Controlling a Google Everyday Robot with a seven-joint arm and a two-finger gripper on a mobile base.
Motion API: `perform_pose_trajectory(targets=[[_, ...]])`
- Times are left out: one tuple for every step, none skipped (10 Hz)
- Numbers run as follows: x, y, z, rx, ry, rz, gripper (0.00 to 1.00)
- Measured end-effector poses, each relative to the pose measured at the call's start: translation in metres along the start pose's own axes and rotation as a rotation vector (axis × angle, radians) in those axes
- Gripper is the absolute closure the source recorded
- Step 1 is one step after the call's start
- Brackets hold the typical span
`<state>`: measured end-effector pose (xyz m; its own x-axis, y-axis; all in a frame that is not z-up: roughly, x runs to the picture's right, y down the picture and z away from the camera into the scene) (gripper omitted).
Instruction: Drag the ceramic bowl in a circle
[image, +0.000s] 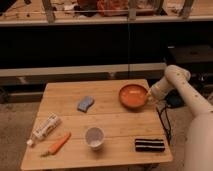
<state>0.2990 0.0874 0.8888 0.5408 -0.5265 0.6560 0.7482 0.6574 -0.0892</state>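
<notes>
On the wooden table (115, 122), the near edge carries a dark flat block (149, 145) at the right, a small white cup (94, 137) in the middle, and a carrot (59, 144) at the left. Just beyond the carrot lies a white tube (46, 127). Farther back sits a blue sponge (85, 103). The ceramic bowl (132, 96) rests upright near the table's far right corner. The gripper (149, 98) sits against the bowl's right rim. Whether it is clamped on the rim or spread, I cannot tell.
</notes>
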Motion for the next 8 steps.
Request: perform_pose_trajectory(targets=[[-0.009, 0.017, -0.007, 0.002, 0.006, -0.005, 0.99], [-0.020, 0.031, -0.010, -0.004, 0.010, -0.017, 0.99], [-0.030, 0.038, -0.011, -0.006, 0.011, -0.033, 0.99], [-0.042, 0.042, -0.010, -0.006, 0.010, -0.056, 0.99], [-0.058, 0.044, -0.011, -0.002, 0.012, -0.094, 0.99], [-0.070, 0.043, -0.011, 0.000, 0.015, -0.133, 0.99], [-0.081, 0.034, -0.007, 0.004, 0.010, -0.176, 0.99], [-0.097, 0.022, 0.000, 0.005, -0.005, -0.233, 0.99]])
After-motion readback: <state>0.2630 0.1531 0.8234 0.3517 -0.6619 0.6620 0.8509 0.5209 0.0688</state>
